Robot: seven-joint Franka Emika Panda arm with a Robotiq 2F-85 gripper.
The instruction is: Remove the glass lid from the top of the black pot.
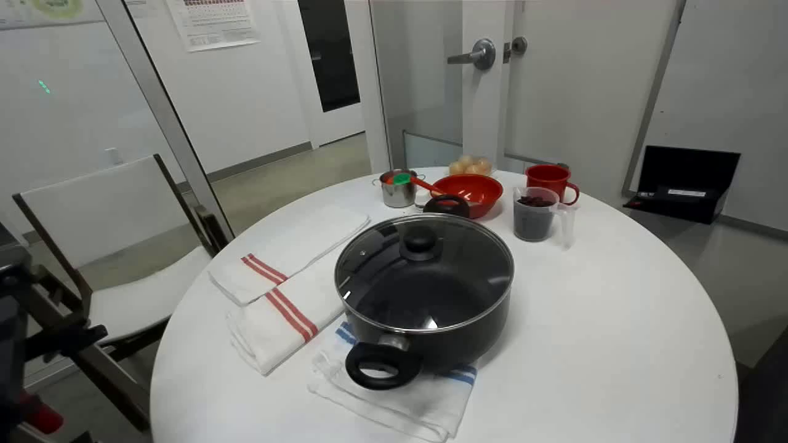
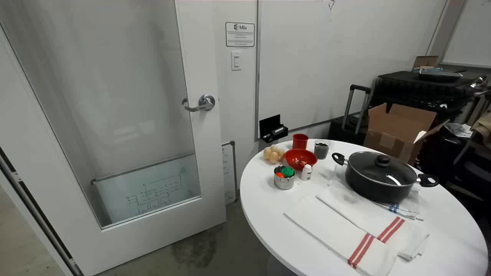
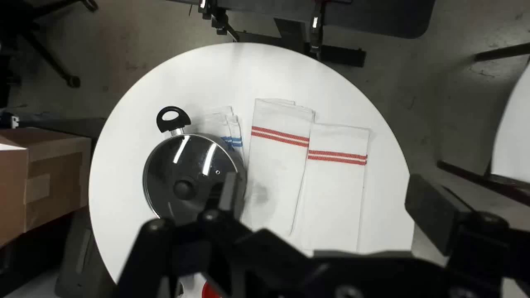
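- The glass lid sits on the black pot with its knob up, I suppose so it can be pinched there
- The hand is spread wide, gripping nothing; in the wrist view the knob lies left of both fingers, so I'd expect a shift first
- The blue-striped towel runs partly beneath the pot, perhaps guarding the surface
- The red bowl stands at the far side in an exterior view, probably to leave the lid room
- By count: one lid, one pot, two loop handles, one blue-striped and two red-striped towels, one red bowl, one red mug, one clear cup, one steel pot, one white bottle; the pale round things overlap too much to count
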